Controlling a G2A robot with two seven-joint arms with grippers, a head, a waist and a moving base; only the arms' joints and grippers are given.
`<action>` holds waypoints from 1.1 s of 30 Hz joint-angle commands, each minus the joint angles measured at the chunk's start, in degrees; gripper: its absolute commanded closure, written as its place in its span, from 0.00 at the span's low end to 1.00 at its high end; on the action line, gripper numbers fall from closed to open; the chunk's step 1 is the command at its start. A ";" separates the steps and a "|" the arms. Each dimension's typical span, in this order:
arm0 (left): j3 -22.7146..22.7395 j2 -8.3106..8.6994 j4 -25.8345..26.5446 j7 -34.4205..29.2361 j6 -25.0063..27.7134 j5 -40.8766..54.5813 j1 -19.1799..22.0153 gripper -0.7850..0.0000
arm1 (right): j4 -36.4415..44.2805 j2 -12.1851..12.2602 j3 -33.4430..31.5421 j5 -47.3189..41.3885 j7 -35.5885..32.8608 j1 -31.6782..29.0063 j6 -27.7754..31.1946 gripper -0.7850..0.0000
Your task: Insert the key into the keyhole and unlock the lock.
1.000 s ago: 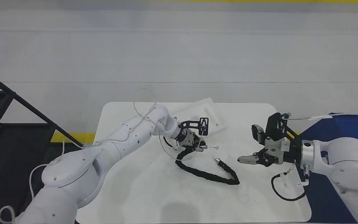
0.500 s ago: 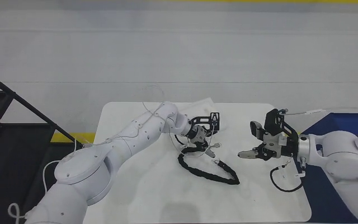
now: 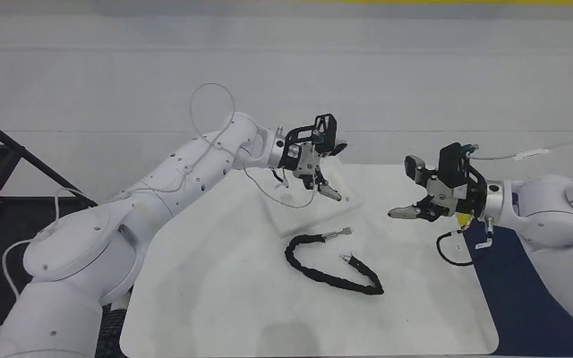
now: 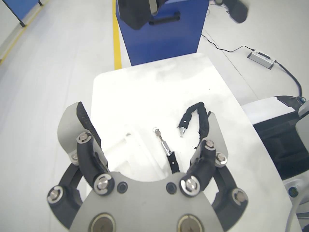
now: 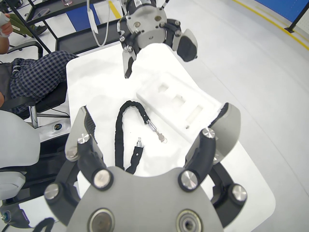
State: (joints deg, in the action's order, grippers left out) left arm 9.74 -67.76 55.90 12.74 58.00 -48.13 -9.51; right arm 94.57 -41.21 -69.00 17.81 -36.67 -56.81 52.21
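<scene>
Left gripper [image 4: 144,115] spread wide, empty; foam tray [image 5: 149,95] beneath it. Right gripper [image 3: 405,190] likewise spread, empty. Chain lock [image 3: 327,276] lies below, between both; key [image 5: 161,136] sits in barrel end, pin end apart. Unlock looks done. Next move: confirm ends separated.

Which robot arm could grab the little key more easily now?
Probably right. The right tool, open, faces the key, whose head sticks out toward it. The left tool is open too, but hangs above the foam tray.

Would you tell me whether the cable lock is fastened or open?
Open: the cable lock lies with its ends apart, the key in one end.
</scene>
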 commanded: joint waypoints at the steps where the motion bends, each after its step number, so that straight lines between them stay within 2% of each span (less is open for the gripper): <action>1: 0.00 1.74 0.43 4.41 0.00 -1.96 1.53 0.00 | -2.52 -0.25 0.68 -1.29 -0.35 2.39 1.25 0.00; 7: 0.00 5.06 1.24 11.89 0.00 -3.57 3.75 0.00 | -6.29 -0.46 1.35 -4.66 -2.60 6.79 2.41 0.00; 13: 0.00 6.95 1.81 16.21 0.00 -3.59 4.03 0.00 | -7.30 -0.41 1.23 -5.09 -3.94 8.48 1.34 0.00; 33: 0.00 7.02 1.82 16.34 0.00 -3.57 4.03 0.00 | -7.30 -0.41 1.23 -5.10 -3.94 8.48 1.34 0.00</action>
State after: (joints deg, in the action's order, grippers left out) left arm 9.74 -60.74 57.72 29.08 58.00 -51.70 -5.48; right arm 87.27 -41.62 -67.77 12.71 -40.61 -48.33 53.56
